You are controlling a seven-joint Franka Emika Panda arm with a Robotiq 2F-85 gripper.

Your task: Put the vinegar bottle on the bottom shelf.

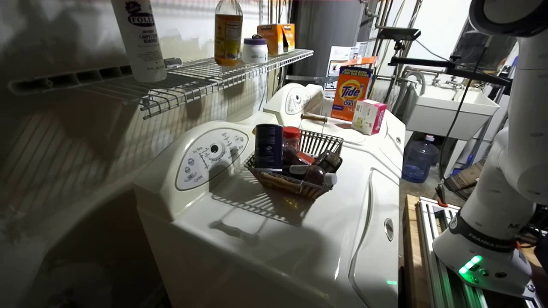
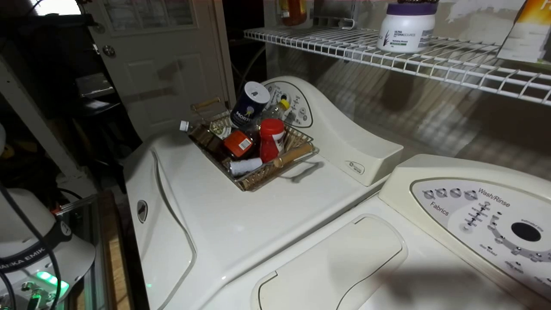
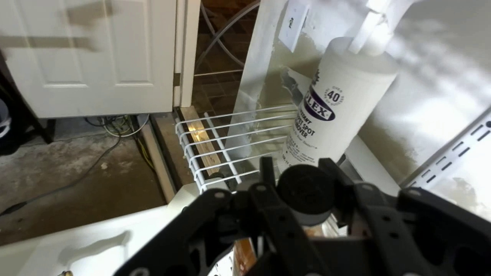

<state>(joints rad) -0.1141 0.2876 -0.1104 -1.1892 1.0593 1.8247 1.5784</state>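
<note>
The vinegar bottle [image 1: 228, 40], with amber liquid and a yellowish label, is upright at the white wire shelf [image 1: 201, 72]. Its base appears to be on the rods, beside the white jar. In an exterior view only its lower part [image 2: 293, 12] shows, above the far part of the shelf [image 2: 361, 48]. In the wrist view its dark cap [image 3: 306, 188] sits between the fingers of my gripper [image 3: 299, 170], with both fingers close against it. Most of the body is hidden behind the gripper there. The gripper is outside both exterior views.
A white Folex bottle [image 3: 333, 107] stands near the shelf end, just beyond the gripper. A purple-lidded jar [image 1: 255, 50] and an orange box [image 1: 277, 38] stand on the shelf's opposite side. A dark wire basket [image 2: 297, 155] of bottles sits on the white machine below.
</note>
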